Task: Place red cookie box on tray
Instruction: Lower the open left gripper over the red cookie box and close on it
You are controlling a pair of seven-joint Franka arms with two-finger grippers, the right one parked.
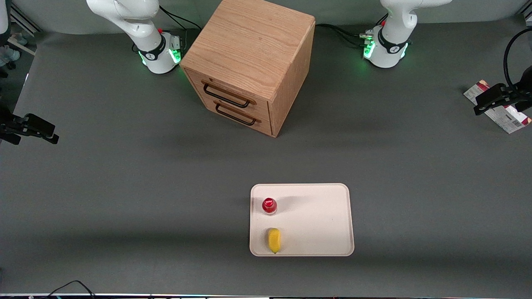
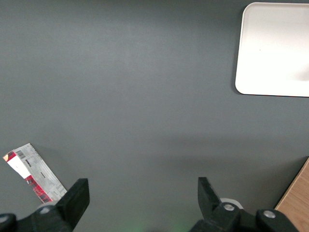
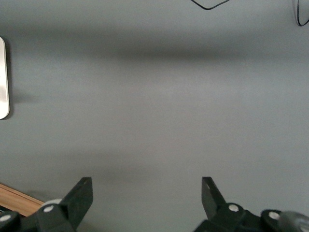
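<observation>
We note the gripper (image 2: 140, 193) spread wide and empty, high above the table; red cookie box (image 1: 498, 109) lies flat, well apart from the tray (image 1: 324, 220), awaiting pickup.

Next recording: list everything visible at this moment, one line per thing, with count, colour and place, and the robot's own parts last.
Long flat red and white cookie box: one, flat on the table at the working arm's end.
Cream-white rectangular tray: one, nearer the front camera than the cabinet.
Small round red-capped bottle: one, upright on the tray.
Yellow banana-like object: one, on the tray, nearer the camera than the bottle.
Wooden two-drawer cabinet: one, light oak, between the arm bases.
Left arm's end effector: black, open, above the table beside the cookie box.
</observation>
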